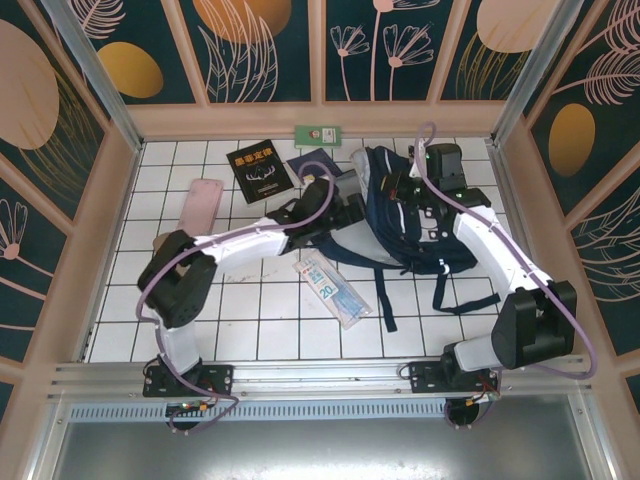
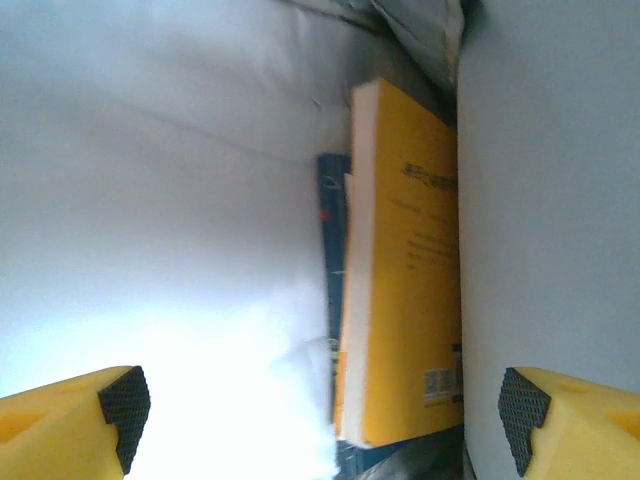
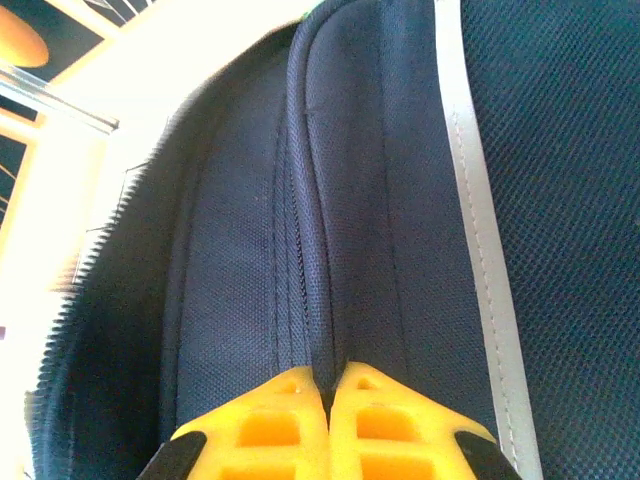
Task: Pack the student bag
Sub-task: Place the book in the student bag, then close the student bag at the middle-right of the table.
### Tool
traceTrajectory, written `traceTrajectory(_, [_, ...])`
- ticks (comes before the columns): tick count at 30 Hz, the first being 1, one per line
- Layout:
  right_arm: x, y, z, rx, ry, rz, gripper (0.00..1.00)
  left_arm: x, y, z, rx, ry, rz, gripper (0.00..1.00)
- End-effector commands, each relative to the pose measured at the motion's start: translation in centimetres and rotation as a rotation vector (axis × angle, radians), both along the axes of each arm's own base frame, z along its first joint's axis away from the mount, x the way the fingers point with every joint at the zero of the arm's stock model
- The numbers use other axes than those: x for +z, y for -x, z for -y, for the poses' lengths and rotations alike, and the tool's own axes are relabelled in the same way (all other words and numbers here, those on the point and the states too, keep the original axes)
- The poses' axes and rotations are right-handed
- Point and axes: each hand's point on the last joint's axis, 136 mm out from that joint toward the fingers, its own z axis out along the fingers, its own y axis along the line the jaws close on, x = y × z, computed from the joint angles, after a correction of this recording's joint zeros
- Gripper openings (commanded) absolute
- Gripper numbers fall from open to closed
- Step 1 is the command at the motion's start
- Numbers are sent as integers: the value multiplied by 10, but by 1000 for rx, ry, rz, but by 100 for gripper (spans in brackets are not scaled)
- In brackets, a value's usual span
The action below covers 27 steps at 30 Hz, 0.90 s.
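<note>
Backpack (image 1: pixel 405 240): navy, lying on the far right part of the white tiled table (image 1: pixel 250 330), with black straps (image 1: pixel 385 300) trailing toward the near edge.
Inside the backpack: a yellow book (image 2: pixel 410 270) stands on edge against the grey lining (image 2: pixel 150 200). A blue book (image 2: pixel 333 220) sits just behind it, touching.
Left gripper (image 2: pixel 322 410): inside the backpack's mouth, entering from the left. Its fingers (image 2: pixel 125 405) are wide apart and grip nothing, and the yellow book lies beyond them.
Right gripper (image 3: pixel 330 385): at the backpack's far top edge, fingers pressed together on a fold of navy fabric. A white stripe (image 3: pixel 480 250) runs just beside it.
Left of the backpack: a black book (image 1: pixel 260 172), a dark blue booklet (image 1: pixel 312 163) and a pink case (image 1: pixel 203 205).
In front of the backpack: a clear pouch (image 1: pixel 332 290), flat on the tiles.
Far ledge: a small green card (image 1: pixel 316 134).
</note>
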Motion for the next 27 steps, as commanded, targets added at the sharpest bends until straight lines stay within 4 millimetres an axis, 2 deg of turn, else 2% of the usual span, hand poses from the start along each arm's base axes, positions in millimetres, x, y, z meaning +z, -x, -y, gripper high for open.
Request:
traceTrajectory(1, [1, -2, 3, -13, -10, 50, 0, 16, 2, -31, 15, -15, 49, 92])
traceTrajectory(5, [-23, 0, -4, 0, 16, 17, 0, 33, 8, -61, 36, -32, 91, 92])
traceTrajectory(10, [-52, 4, -16, 25, 79, -25, 2, 50, 10, -95, 94, -82, 133, 97])
traceTrajectory(13, [-64, 6, -22, 31, 97, -46, 17, 51, 5, -122, 150, -115, 143, 99])
traceTrajectory(14, [-67, 7, -25, 34, 99, -51, 25, 48, 2, -131, 170, -122, 135, 98])
traceTrajectory(15, [-67, 7, -27, 35, 103, -51, 33, 45, -2, -140, 187, -126, 123, 98])
traceTrajectory(17, [-67, 7, -33, 37, 113, -47, 44, 40, -8, -155, 213, -135, 114, 99])
traceTrajectory(23, [-57, 10, -54, 60, 116, -24, 59, 19, -37, -199, 285, -204, 87, 99])
traceTrajectory(27, [-51, 16, -70, 82, 98, -15, 66, 4, -64, -214, 292, -187, 42, 98])
